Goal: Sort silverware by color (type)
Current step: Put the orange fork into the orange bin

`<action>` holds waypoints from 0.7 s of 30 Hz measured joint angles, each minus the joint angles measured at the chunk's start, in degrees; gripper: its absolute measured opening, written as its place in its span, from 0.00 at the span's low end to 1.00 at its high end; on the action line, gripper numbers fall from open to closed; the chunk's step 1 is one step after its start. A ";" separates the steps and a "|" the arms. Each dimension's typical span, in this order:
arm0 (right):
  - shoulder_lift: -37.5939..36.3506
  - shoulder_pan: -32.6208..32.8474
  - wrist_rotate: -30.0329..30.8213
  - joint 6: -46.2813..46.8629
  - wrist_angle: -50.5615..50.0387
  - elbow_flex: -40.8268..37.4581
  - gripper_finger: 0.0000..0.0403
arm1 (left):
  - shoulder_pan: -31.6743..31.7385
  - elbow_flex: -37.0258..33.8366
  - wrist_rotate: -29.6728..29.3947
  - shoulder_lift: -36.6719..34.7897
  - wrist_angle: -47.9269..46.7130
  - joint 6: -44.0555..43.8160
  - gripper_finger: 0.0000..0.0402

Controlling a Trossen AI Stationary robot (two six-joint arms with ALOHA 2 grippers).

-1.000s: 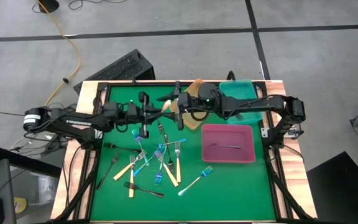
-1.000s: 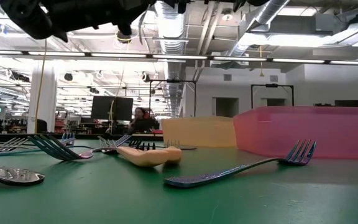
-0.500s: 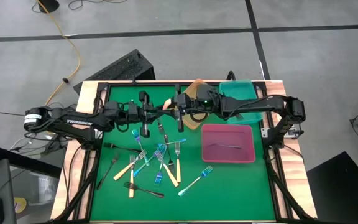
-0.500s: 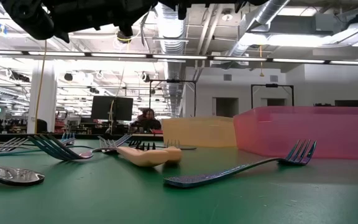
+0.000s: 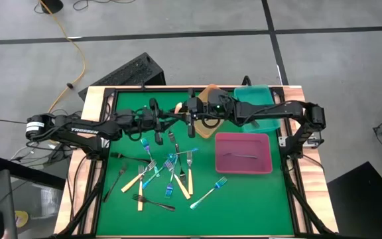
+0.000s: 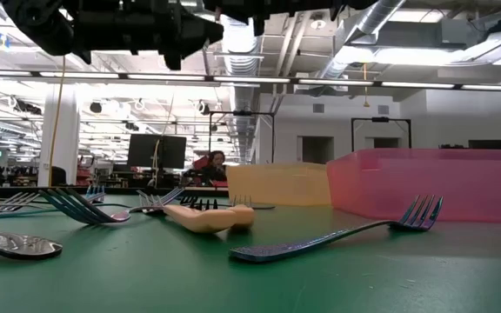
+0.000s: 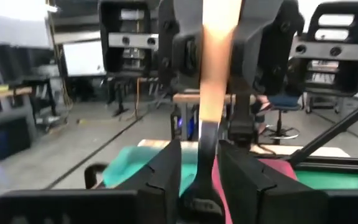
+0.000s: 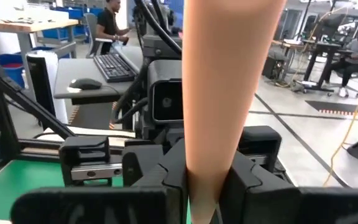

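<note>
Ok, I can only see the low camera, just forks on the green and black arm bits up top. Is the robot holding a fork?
Observer: Yes. The right gripper is shut on a cream-handled fork, up in the air.
Operator: What's the other arm doing?
Observer: The left gripper faces it, fingers open around that fork's metal neck.
Operator: Is anything inside the pink tray?
Observer: One thin fork lies in the pink tray.

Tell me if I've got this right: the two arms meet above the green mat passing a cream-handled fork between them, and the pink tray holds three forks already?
Not quite. The high view shows the pink tray holding one dark fork, not three. The rest stands: the left gripper and right gripper meet above the green mat, with the cream-handled fork between them.
</note>
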 joint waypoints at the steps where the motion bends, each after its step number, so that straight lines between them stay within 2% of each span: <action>1: 0.00 -0.29 0.00 -0.01 -0.42 0.00 0.19 | 0.00 0.02 -0.36 -0.10 -1.05 -0.57 0.24; 8: -0.20 -3.33 -0.12 0.04 -5.76 0.00 0.19 | 0.02 0.02 -4.80 -2.58 -10.02 -1.26 0.33; 12: -0.19 -4.81 -0.88 0.16 -7.89 0.06 0.19 | 0.02 0.01 -6.05 -2.73 -11.68 -1.28 0.38; 17: -0.07 -6.76 -1.04 -1.55 -16.33 0.09 0.19 | 0.04 0.01 -10.01 -2.77 -16.24 -2.72 0.40; 21: -0.07 -9.02 5.95 -7.65 -27.46 1.51 0.19 | 0.07 0.01 -10.93 -2.77 -19.87 -4.20 0.40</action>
